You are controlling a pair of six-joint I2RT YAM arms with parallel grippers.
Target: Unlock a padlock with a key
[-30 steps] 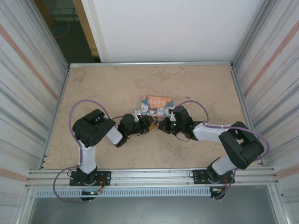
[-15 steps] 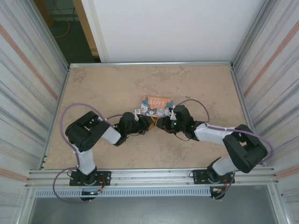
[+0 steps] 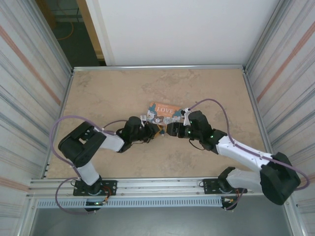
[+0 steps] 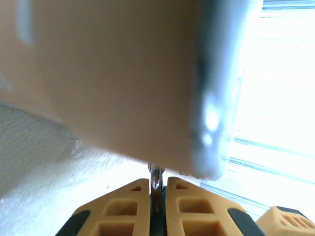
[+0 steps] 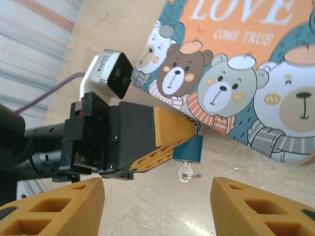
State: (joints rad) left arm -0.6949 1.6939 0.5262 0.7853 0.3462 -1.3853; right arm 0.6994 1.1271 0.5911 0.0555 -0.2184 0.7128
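The left claw (image 5: 191,129) is clenching on the padlock (image 5: 189,148), its two orange fingers (image 4: 129,209) pressing together on the thin silvery shackle (image 4: 156,179); in the left wrist view the metal is showing as a slim strip in the narrow slit between them. The blue body is hanging out just past the fingertips, and a small silvery key (image 5: 185,173) is sticking out of the end opposite the shackle; whether the body is resting on the tabletop (image 3: 108,93) or being held just above it, I cannot tell.

The right claw (image 5: 157,201) is standing released, its orange fingers (image 5: 59,209) spreading wide with nothing between them; it is pointing at the padlock and key from close by, without touching either.

The padlock is sitting right beside the near edge of the picture box (image 5: 236,73), which is lying flat near the middle of the tabletop, its lid showing bears and the word LOVE; from above, the box (image 3: 165,109) is lying slightly skewed to the tabletop's edges.

Both arms are reaching in from the near edge, the left claw (image 3: 156,130) and the right claw (image 3: 170,129) meeting nose to nose just beside the box's near edge; a purple cable (image 3: 64,123) is looping over the left arm.
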